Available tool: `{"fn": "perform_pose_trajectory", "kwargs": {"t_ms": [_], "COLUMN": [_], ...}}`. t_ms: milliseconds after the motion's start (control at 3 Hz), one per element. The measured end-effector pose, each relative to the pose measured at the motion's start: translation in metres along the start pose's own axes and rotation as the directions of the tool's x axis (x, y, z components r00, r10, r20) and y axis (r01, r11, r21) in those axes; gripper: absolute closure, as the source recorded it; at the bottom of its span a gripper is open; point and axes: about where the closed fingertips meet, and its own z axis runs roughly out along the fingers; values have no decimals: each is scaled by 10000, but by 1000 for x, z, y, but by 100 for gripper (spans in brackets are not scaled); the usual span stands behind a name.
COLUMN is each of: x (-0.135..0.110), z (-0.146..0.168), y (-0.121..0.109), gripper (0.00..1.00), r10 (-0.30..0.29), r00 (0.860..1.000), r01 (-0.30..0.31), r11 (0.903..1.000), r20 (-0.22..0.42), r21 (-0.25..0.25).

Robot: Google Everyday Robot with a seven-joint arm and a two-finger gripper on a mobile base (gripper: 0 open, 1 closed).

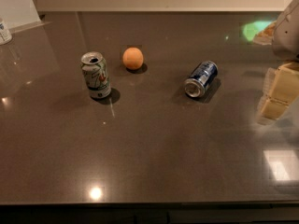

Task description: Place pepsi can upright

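Note:
The pepsi can (201, 79) is dark blue with silver ends. It lies on its side on the dark countertop, right of centre, with one silver end facing the front left. My gripper (279, 92) is at the right edge of the view, to the right of the can and well apart from it. Its pale blocky fingers (285, 82) hang above the counter and hold nothing.
A silver-white can with green and red markings (96, 75) stands upright at the left. An orange (133, 58) sits behind it, between the two cans. A white container (4, 31) is at the far left edge. The counter's front edge (149, 203) runs along the bottom.

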Motion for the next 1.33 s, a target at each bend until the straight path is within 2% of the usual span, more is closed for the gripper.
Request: {"fn": "perform_pose_trajectory", "kwargs": {"t_ms": [667,1000,1333], "x": [-4,-9,-20], "z": [-3,5,24], "y": [-3,-22,-65], "gripper": [0,0,0], "r10": [-13,670,2108], "r00": [10000,9977,9773], "r01": [13,-670,-2106], "r11": [10000,9977,9775], "r20": [-9,-29,-196], "r21": [56,74,100]}}
